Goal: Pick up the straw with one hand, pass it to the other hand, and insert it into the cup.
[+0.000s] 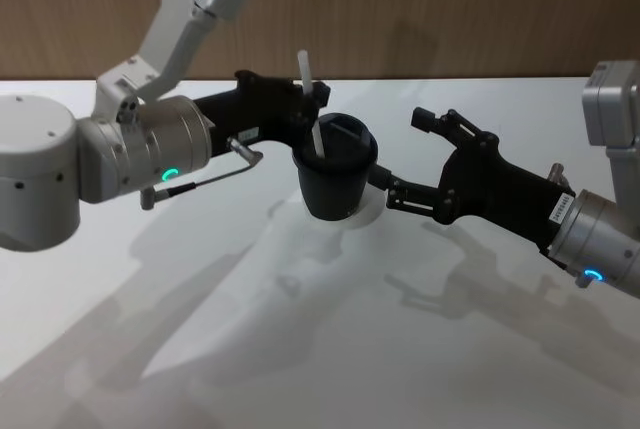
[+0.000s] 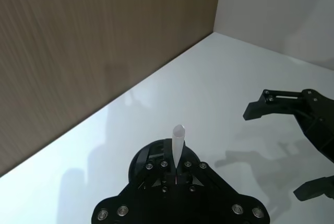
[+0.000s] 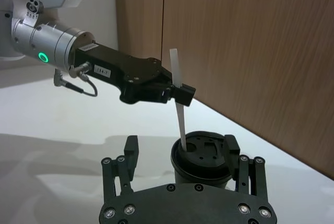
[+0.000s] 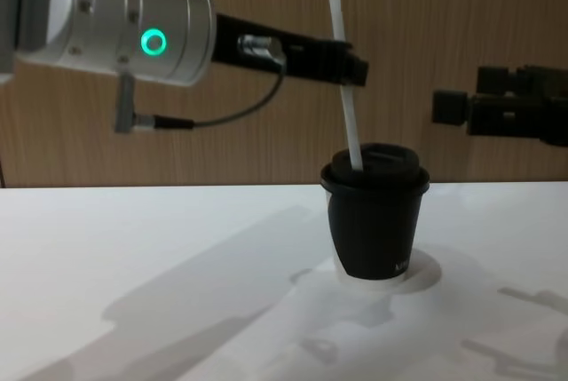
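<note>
White straw (image 4: pixel 344 79) pinched mid-length in left gripper (image 4: pixel 348 66) jaws, tip in cup (image 4: pixel 374 221) lid; right gripper (image 1: pixel 412 161) jaws spread beside cup.

Cup (image 1: pixel 335 181) mid-table (image 1: pixel 300 349), straw (image 4: pixel 344 88) standing tilted in its lid; left gripper (image 4: pixel 348 66) above and left of cup, right gripper (image 1: pixel 405 159) just right of it.

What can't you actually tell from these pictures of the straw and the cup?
- How deep the straw reaches: the cup and its lid hide the lower end, chest view.
- The cup's base: the right gripper body covers it, right wrist view.
</note>
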